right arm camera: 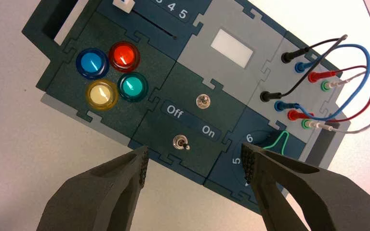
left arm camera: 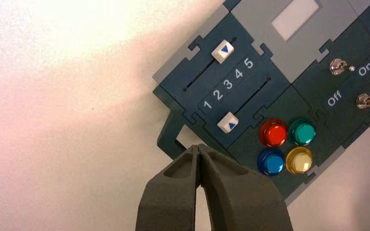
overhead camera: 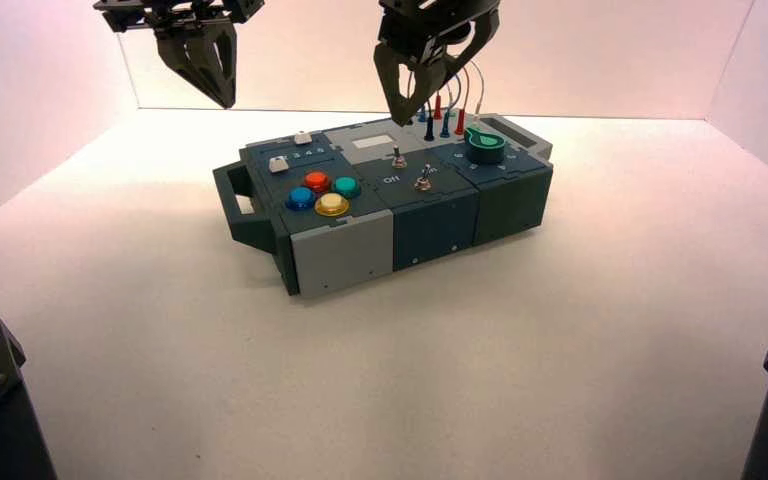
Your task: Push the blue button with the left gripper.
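Left wrist view cuts off the left end effector (left arm camera: 198,147) below its fingertips (left arm camera: 191,150).

The round blue plastic button (overhead camera: 301,198) is set in the top of the dark box (overhead camera: 380,190), near its left end and towards its near side. Its bright blue cap is encircled by a darker, glossy blue collar. The black left gripper (left arm camera: 198,147), with two tapering pointed jaws, is held in the air near the box's left end, well apart from the button. Its jaws are pressed together and pointed downward.
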